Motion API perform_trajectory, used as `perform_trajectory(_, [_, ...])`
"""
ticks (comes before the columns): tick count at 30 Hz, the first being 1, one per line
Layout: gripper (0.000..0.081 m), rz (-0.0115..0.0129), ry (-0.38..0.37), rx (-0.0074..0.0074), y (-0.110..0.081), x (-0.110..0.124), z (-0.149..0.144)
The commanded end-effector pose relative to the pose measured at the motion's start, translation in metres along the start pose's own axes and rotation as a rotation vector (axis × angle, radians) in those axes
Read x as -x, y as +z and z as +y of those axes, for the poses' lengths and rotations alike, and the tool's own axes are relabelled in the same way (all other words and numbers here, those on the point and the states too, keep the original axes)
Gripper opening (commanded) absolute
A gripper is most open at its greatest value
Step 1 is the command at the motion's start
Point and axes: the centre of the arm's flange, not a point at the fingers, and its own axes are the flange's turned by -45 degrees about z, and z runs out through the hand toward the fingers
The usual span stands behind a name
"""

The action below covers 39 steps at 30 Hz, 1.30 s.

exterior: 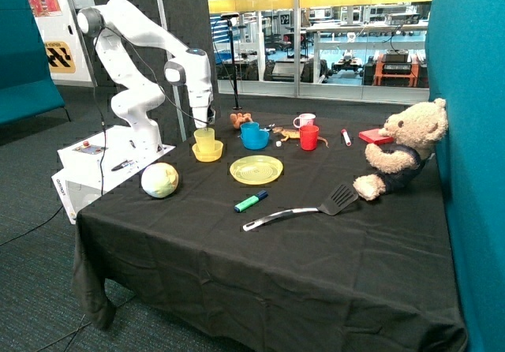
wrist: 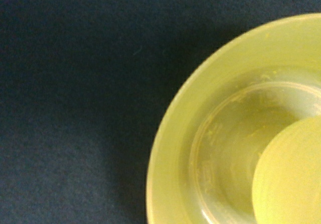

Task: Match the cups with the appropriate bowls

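**Operator:** Yellow on yellow from my seat: the yellow cup (exterior: 204, 140) is upright at the yellow bowl (exterior: 207, 154), near the table corner closest to the arm's base. The gripper (exterior: 206, 121) is at the cup's rim; I cannot tell whether it grips the cup or has let go.

**Observer:** And the blue pair?

**Operator:** A blue cup (exterior: 251, 128) appears to sit in the blue bowl (exterior: 256, 140), beside the red mug (exterior: 309, 137). Both pairs look matched, I'd judge.

**Observer:** So how do you finish this well?

**Operator:** If the gripper still has the cup, lower it into the bowl and open the gripper; either way, then rise straight up, slowly, so the light cup isn't tipped. In the wrist view the bowl (wrist: 175, 133) is smooth, glossy plastic with a round rim, lying on a matte black tablecloth (wrist: 75, 93), and the cup's round shape (wrist: 291, 179) shows pale against it.
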Motion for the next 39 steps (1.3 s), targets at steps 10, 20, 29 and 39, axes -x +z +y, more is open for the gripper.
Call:
perform_trajectory(10, [0.0105,-0.0009,0.004,-0.0003,0.0082,-0.0018,-0.0007])
perform_trajectory(20, [0.0806,-0.0008,-0.013,-0.0004,0.0079,-0.0023,-0.0022])
perform_trajectory(29, [0.0808,-0.0008,-0.017,-0.0004,0.0075,-0.0039,-0.0025])
perform_trajectory(39, [0.0808,-0.0008,-0.013,-0.0004,0.0064,-0.0018,-0.0006])
